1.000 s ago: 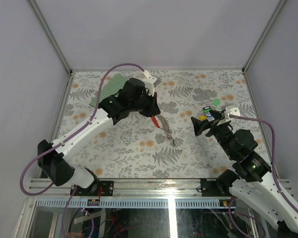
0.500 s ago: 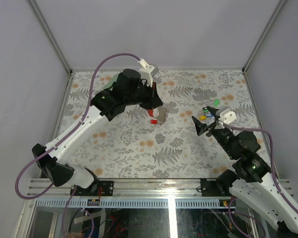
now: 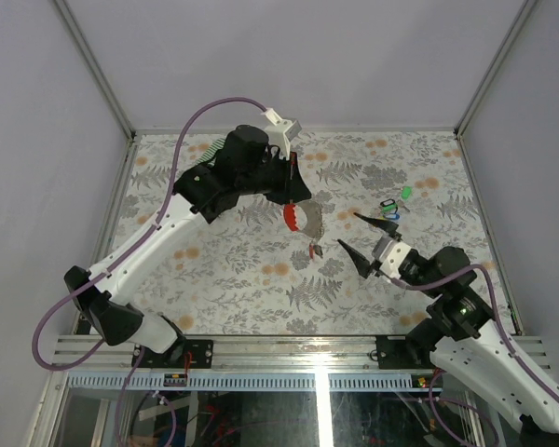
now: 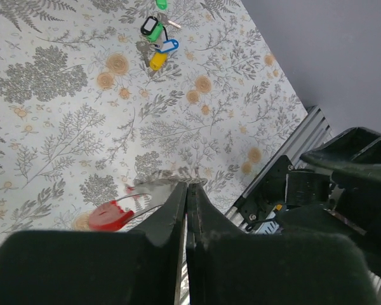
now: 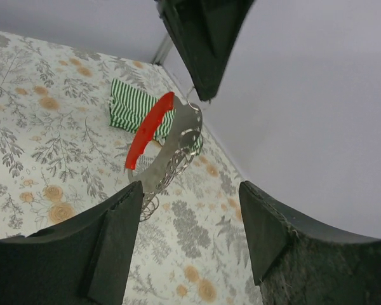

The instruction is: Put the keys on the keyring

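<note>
Nearest the bases, the right gripper was empty, its jaws spread wide and aimed at the keyring, close to it but not touching. The keyring hung clear of the table, near the middle. It was pinched at its top by the left gripper, whose fingers were pressed together on the metal. Right of it and a little farther, the keys lay bunched on the table, one green-tagged key just beyond them. Only a red-tagged key looked threaded, so the step in hand seemed to be presenting the ring. The next move would probably call for the right gripper either to steady the ring's hanging end or to turn aside for a key, a fine pick given how small they were. The right wrist view alone showed small wire coils along the silvery strip beside the red loop, with the striped cloth far behind. The left wrist view showed the loose keys' tag colours: green, blue and yellow. The overhead view alone showed how the ring, the keys and both arms lay relative to one another.
</note>
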You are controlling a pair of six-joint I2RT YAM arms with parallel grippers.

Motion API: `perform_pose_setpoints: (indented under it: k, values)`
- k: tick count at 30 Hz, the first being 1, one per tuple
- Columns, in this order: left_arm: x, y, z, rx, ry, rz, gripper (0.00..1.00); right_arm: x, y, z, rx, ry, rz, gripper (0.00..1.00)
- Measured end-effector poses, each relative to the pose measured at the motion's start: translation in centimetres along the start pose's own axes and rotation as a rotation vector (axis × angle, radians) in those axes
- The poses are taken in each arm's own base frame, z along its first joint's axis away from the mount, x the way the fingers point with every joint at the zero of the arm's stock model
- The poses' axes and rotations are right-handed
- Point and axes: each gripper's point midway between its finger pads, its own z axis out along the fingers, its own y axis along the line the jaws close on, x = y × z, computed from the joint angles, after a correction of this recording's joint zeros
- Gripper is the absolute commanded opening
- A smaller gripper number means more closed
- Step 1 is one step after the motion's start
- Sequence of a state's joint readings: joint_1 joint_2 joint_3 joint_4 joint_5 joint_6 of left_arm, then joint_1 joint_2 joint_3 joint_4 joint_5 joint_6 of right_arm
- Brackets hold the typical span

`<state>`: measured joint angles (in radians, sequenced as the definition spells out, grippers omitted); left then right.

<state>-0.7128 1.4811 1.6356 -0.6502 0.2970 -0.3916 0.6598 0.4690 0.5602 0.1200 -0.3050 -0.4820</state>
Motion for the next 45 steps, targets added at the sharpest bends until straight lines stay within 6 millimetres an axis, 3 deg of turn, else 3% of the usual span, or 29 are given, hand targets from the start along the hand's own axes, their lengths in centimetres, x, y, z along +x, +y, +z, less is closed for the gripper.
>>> perform_pose_setpoints:
  k: [7,13,16,22,30,39,45]
  values:
    - [0.0,-0.7,-0.1,0.023,-0.005,-0.069,0.00,-0.6,1.1,1.5,-0.081,-0.108,-0.177,0.55]
    - [0.6,-0.7,-0.1,0.029,-0.010,-0.143,0.00,-0.6,0.6,3.3,-0.077,-0.136,-0.240,0.53]
    - [0.6,-0.7,-0.2,0.029,-0.011,-0.130,0.00,-0.7,0.4,4.0,-0.087,-0.122,-0.197,0.54]
    - [0.0,-0.4,-1.1,-0.006,-0.023,-0.064,0.00,-4.3,-1.5,4.2,-0.053,-0.159,-0.092,0.55]
    - [-1.6,-1.2,-2.9,-0.003,-0.055,0.035,0.00,-6.0,-1.9,4.7,-0.073,-0.148,0.069,0.55]
    - [-0.9,-3.1,-3.9,0.117,-0.002,0.161,0.00,-5.8,-0.7,4.6,-0.127,-0.131,0.148,0.54]
    - [-1.3,-3.8,-5.9,0.137,0.018,0.356,0.00,-7.5,0.5,3.8,-0.230,-0.103,0.254,0.54]
